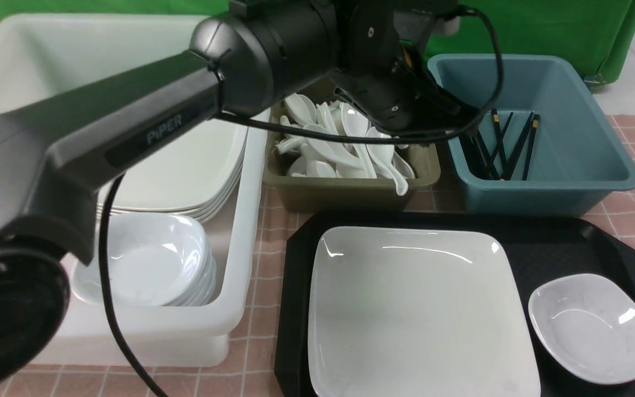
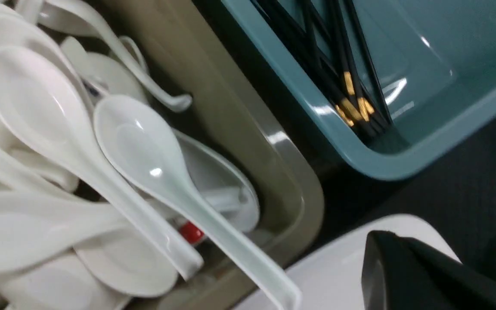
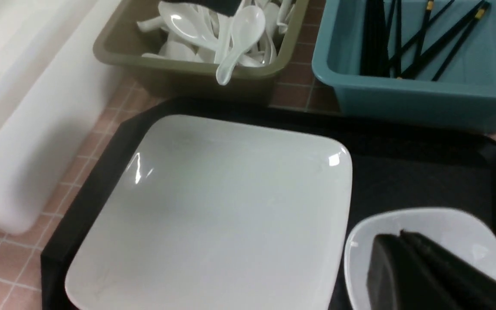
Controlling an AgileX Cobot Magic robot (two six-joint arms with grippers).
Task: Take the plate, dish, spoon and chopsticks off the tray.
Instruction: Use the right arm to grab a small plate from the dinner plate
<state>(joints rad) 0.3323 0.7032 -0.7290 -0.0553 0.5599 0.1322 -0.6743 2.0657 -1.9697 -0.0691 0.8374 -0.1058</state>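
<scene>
Along the front view's bottom, plate (image 1: 416, 314) and tray (image 1: 560, 248) are cut off.

Left arm (image 1: 130, 138) runs from near left across to far centre, with the forearm raised. The big elbow joint (image 1: 262, 49) sits high and the wrist (image 1: 383, 82) tips downward at far centre. A black cable (image 1: 109, 286) hangs off the arm at near left. Left gripper (image 2: 381, 249): jaws pressed together, black tips touching. Right gripper (image 3: 398, 247): held high at near right, jaws also pressed together. The right arm is barely in the front view.
</scene>
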